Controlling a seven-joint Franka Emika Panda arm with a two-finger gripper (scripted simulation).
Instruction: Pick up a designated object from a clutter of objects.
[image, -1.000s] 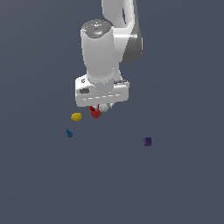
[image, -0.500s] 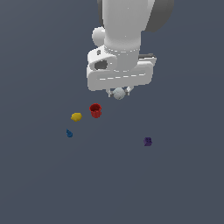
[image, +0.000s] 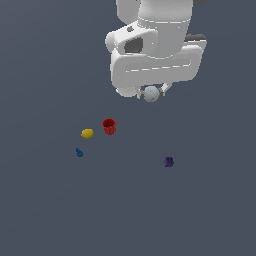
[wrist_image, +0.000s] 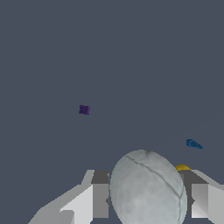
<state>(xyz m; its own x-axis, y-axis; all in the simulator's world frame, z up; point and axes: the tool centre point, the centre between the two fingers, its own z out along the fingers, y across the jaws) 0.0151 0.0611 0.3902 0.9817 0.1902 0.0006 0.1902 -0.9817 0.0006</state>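
My gripper (image: 151, 94) is clamped on the pale ball (image: 151, 93), fingers narrowed to the ball's width, pads on either side of it. In the wrist view the ball (wrist_image: 148, 189) fills the gap between my fingers (wrist_image: 99, 194), seam line visible across its surface.

Versus half a second ago: I've gone higher and drifted toward the exterior view's right, the ball coming up with me. A second ago I was down low right at the red cup; now I'm well clear of the floor, ball off the surface.

Rest of the clutter hasn't moved. Red cup (image: 109, 126) sits below my jaws and off toward the exterior view's left, upright. Yellow lump (image: 87, 133) is just beside the cup, farther from my jaws on that same side. In the wrist view only a sliver of the lump (wrist_image: 182, 167) peeks out behind the ball. Blue piece (image: 79, 152) is near the lump, farthest of that group from me; also seen in wrist view (wrist_image: 194, 144). Dark purple piece (image: 169, 161) lies alone, below my jaws, slightly to the exterior view's right, well apart from the other three; wrist view shows it too (wrist_image: 84, 109).
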